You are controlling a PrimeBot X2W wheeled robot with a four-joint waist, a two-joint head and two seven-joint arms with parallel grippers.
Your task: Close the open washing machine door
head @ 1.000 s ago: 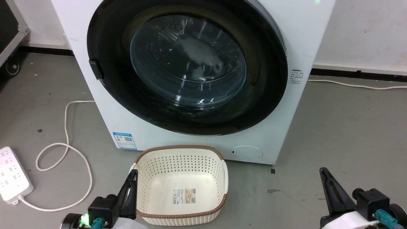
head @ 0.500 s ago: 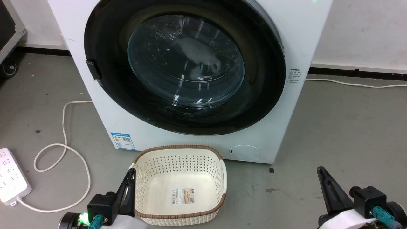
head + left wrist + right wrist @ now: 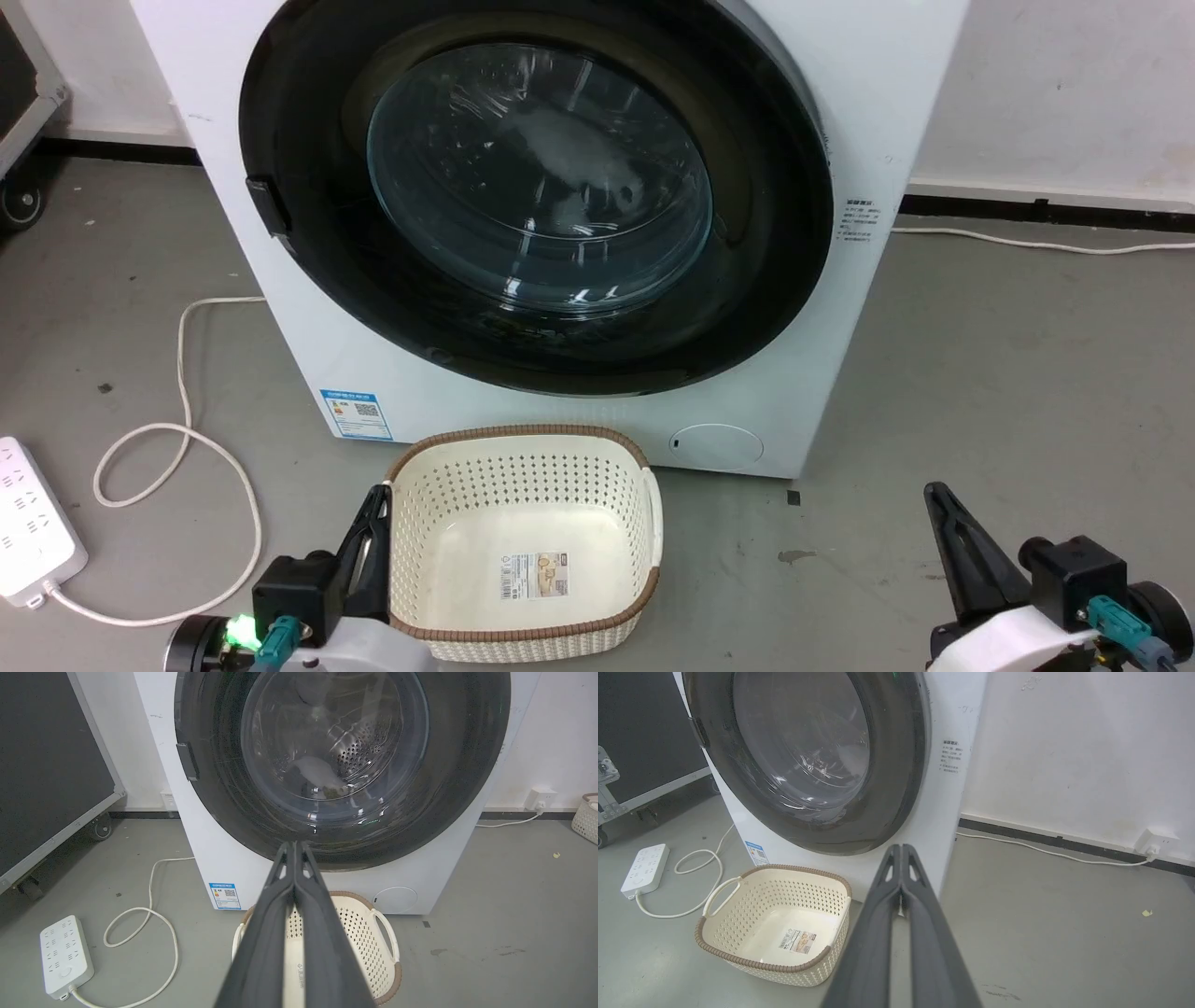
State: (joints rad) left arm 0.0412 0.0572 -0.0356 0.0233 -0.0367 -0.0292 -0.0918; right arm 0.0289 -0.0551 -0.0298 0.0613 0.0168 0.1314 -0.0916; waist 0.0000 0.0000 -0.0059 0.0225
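Door (image 3: 770,233) sits flush against washer (image 3: 887,93) front, glass bulging inward. Basket (image 3: 518,481) on floor just before washer. Left pincer (image 3: 294,845) pinched together, empty, before washer; right pincer (image 3: 901,848) likewise, off washer's right corner.

The washing machine (image 3: 840,392) stood on the floor (image 3: 980,373) with its back to the wall (image 3: 1055,84). The washing machine door (image 3: 537,187) sat flush in its front. Low on that front were a label sticker (image 3: 355,413) at the left and a round flap (image 3: 716,446) at the right. A basket (image 3: 523,471) lay on the floor just before the machine, between the two. The left claw (image 3: 378,499) was just beside the basket's left rim; the right claw (image 3: 936,499) was well apart to the right, over the floor. Left of the machine a cable (image 3: 182,373) looped across the floor to a power strip (image 3: 33,523), with a wheeled case (image 3: 51,765) behind it. On the machine's right a second cable (image 3: 1027,245) ran along the foot of the wall to a wall socket (image 3: 540,798).
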